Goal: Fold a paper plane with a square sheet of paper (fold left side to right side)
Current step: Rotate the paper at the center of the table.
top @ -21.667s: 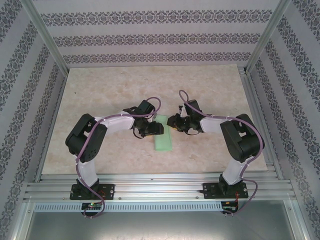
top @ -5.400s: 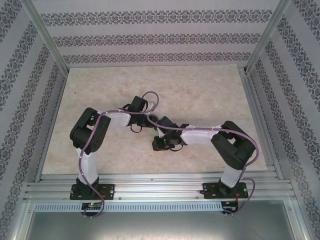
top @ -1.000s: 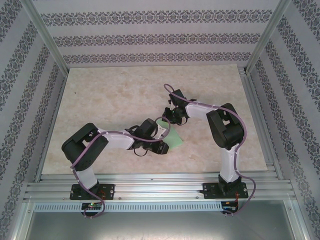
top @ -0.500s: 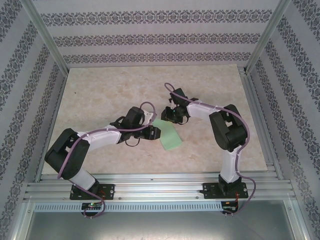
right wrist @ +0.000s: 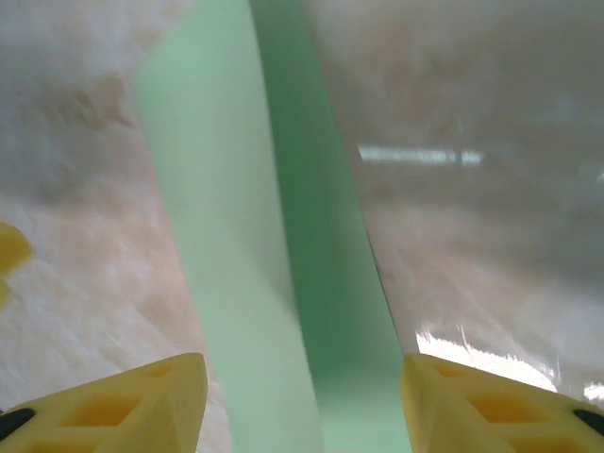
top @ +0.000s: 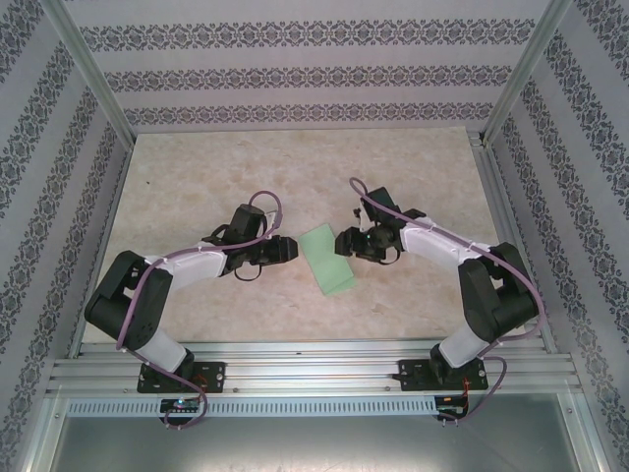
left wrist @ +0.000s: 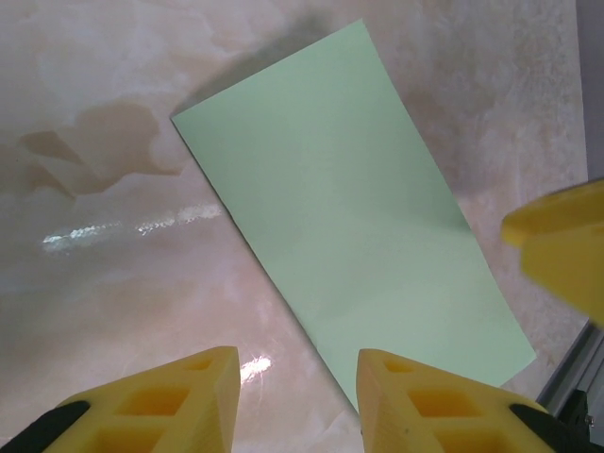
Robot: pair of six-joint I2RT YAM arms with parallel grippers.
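So the green sheet of paper (top: 326, 258) is lying on the marble-look table (top: 216, 177), already a long rectangle rather than a square, which makes me think the left-over-right fold is in and it's been set down flat so the crease holds. It sits slightly skewed, right between the two arms. The left gripper (top: 287, 249) is just beside the sheet's left edge. On its wrist cam the yellow fingers (left wrist: 179, 396) are spread apart with nothing between them, and the paper is flat on the table just ahead. The right gripper (top: 342, 242) is at the far right corner, jaws wide apart too. From its cam the strip (right wrist: 236, 236) runs down between the fingers without being pinched, one half lighter and one darker, maybe a flap not fully flat. Guessing both are on either side to line up the nose folds next.
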